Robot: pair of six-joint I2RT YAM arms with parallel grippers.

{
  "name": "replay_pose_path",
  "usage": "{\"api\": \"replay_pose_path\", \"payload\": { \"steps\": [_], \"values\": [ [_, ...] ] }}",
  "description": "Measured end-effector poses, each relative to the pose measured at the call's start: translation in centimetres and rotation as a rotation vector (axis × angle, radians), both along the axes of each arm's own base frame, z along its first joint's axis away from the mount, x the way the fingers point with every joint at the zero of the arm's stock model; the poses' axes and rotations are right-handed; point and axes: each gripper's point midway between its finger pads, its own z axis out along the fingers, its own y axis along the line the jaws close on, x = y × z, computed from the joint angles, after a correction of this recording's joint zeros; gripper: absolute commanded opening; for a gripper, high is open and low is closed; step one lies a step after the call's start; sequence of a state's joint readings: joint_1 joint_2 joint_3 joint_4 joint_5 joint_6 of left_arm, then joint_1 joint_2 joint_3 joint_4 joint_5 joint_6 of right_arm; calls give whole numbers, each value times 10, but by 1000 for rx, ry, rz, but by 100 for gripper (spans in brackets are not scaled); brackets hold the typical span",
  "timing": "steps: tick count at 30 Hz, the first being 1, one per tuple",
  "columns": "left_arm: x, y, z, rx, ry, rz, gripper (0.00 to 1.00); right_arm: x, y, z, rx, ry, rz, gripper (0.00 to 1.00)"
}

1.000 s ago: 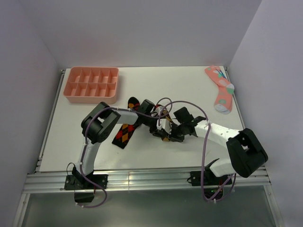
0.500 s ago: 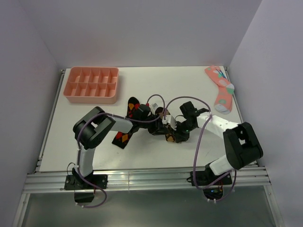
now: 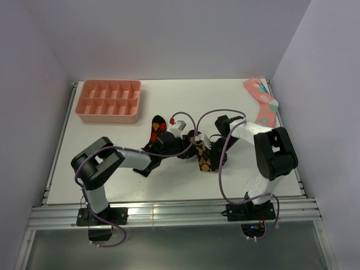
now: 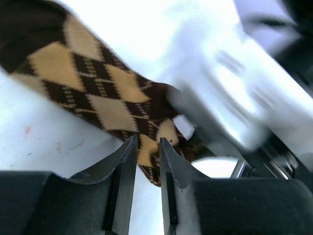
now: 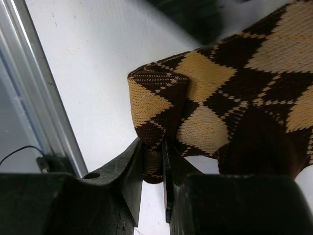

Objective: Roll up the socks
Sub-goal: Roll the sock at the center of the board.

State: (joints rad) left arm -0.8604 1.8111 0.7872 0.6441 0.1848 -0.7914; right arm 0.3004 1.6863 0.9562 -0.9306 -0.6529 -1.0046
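Note:
The tan and orange argyle sock (image 3: 205, 162) lies mid-table between my two grippers. My left gripper (image 3: 188, 147) reaches in from the left. In the left wrist view, the left gripper (image 4: 145, 142) has its jaws a narrow gap apart, with the edge of the tan sock (image 4: 98, 93) between the tips. My right gripper (image 5: 152, 147) is shut on a folded end of the tan sock (image 5: 234, 98); in the top view the right gripper (image 3: 212, 156) is at the sock's right side. The red and orange argyle sock (image 3: 157, 125) lies to the left, mostly hidden under my left arm.
A pink sock (image 3: 264, 109) with teal and white marks lies at the back right by the wall. A salmon divided tray (image 3: 109, 116) stands at the back left. The metal rail at the table's front edge shows in the right wrist view (image 5: 29, 88).
My left arm's elbow has moved to the front and left while its gripper stayed at the sock. My right arm has folded in toward the back, and more of the tan sock shows below the grippers.

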Motion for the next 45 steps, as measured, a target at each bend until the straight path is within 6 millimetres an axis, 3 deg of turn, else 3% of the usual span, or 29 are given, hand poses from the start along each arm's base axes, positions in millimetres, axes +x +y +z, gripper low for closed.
{"api": "replay_pose_path", "payload": {
  "steps": [6,12,20,23,33,39,45],
  "values": [
    [-22,-6,9,-19,-172,-111,33,6,-1,2,2,133,-27,10],
    [-30,-15,10,-70,-235,-188,38,11,-1,5,-13,235,-69,10],
    [-44,-23,-28,-48,-212,-279,45,18,0,7,-49,310,-105,11],
    [-45,-25,-32,-44,-213,-293,47,17,0,7,-56,325,-110,11],
    [-38,-30,-26,-20,-297,-312,50,13,1,7,-77,342,-105,11],
    [-33,-42,-11,-37,-347,-345,51,11,1,6,-80,348,-101,11],
    [-39,-51,-9,-62,-349,-408,51,11,2,6,-80,350,-99,11]
  ]
}}
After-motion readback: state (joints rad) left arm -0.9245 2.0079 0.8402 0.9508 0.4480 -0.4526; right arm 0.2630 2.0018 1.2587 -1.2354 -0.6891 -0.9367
